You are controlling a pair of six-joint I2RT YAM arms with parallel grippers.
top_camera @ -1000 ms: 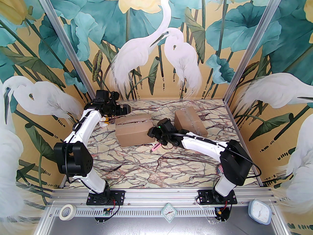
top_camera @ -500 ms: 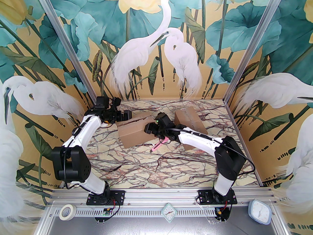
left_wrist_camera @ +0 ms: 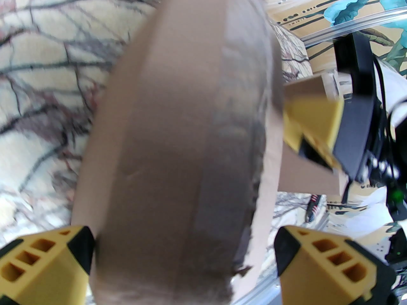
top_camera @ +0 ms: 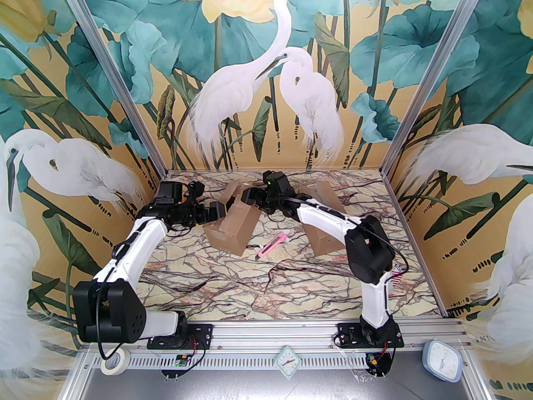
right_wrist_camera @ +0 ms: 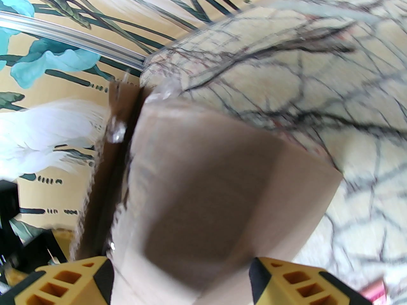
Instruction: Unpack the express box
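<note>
Box (top_camera: 233, 227) flat on its base, back of the bench (top_camera: 258, 290). Left jaws spread wide astride it, not clamping; right jaws round its far end, grip unclear. Loose hold: could slip and topple over.

This is a robot test cell: a left arm (top_camera: 141, 236) and a right arm (top_camera: 329, 223) stand bolted to an aluminium rail (top_camera: 270, 331) along a marble-patterned counter (top_camera: 250, 286). Aluminium posts (top_camera: 416, 98) frame walls papered with a heron-and-lotus mural (top_camera: 266, 77).

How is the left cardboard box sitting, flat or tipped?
Flat: the left cardboard box rests on its base.
</note>
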